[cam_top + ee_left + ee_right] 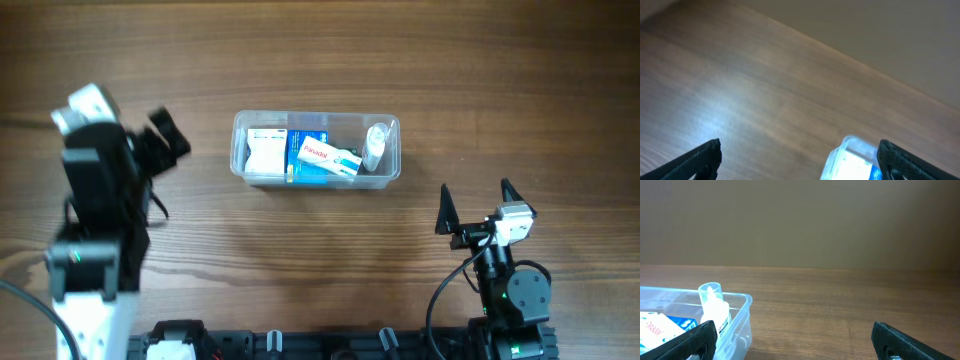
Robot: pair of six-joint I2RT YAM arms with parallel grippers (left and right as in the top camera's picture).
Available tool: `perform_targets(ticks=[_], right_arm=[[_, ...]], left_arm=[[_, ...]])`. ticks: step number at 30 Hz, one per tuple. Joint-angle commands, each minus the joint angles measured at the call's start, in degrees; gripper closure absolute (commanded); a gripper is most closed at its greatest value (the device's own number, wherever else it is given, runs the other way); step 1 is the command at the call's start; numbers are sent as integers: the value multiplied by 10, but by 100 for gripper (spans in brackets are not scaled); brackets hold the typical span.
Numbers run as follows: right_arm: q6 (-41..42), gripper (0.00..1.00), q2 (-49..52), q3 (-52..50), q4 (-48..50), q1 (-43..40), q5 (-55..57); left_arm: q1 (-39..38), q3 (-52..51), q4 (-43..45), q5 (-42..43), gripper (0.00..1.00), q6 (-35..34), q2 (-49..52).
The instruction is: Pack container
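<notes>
The clear plastic container lies in the middle of the table. Inside it are a white box at the left, a blue and white box in the middle, and a small clear bottle at the right end. My left gripper hovers open to the left of the container; in the left wrist view one corner of the container shows near the right finger. My right gripper stands open, below and right of the container. The right wrist view shows the container wall and the bottle at the left.
The table is bare brown wood all around the container. The arm bases stand along the front edge, the left arm tall at the left side.
</notes>
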Motion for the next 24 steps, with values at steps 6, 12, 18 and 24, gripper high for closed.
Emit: perform_targets(ticks=[6, 12, 18, 24], right_arm=[[-7, 0, -7, -1, 2, -3, 5], [-7, 0, -7, -1, 2, -3, 5], [-7, 0, -7, -1, 2, -3, 5], [-7, 0, -7, -1, 2, -3, 5]], left_arm=[[-3, -336, 133, -7, 0, -23, -288], [-3, -470, 290, 2, 0, -31, -407], [-3, -518, 336, 21, 0, -29, -444], [-2, -546, 336, 21, 0, -12, -485]])
